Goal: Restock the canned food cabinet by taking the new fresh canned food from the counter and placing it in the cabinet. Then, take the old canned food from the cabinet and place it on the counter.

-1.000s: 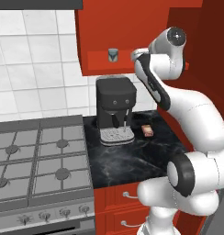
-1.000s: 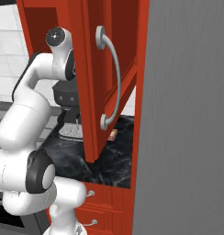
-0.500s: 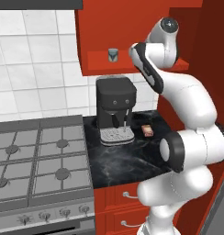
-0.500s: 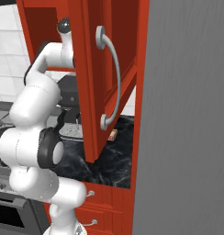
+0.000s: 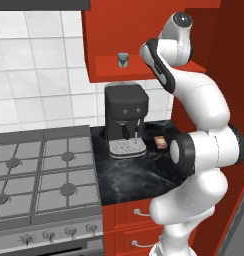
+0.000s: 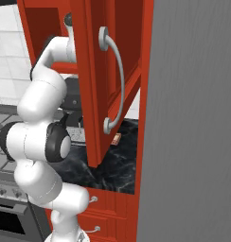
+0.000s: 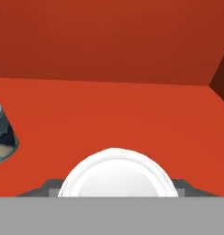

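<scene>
1. Nearest the base: red drawers with metal handles sat under the front edge of the black veined tabletop. The grey gas stove adjoined the tabletop on its left.
2. On the tabletop, a small red-and-tan item lay just right of the coffee machine, apart from it. It was too small to tell whether it was the new can.
3. The black coffee machine stood upright at the back of the tabletop, directly under the cabinet.
4. The white arm rose from the base and bent up and over, its upper links level with the cabinet shelf. In the right base view, the open cabinet door with its curved metal handle covered the far end of the arm.
5. State of the jaws: could not tell, whether apart or together, or whether anything was gripped.
6. The old canned food stood upright on the red shelf floor of the cabinet, toward its left part, above the coffee machine. In the hand view it showed at the left edge, cut off by the frame, with bare shelf floor stretching right of it to the red back wall.
7. Farthest: white tiled wall behind the stove, left of the cabinet.
</scene>
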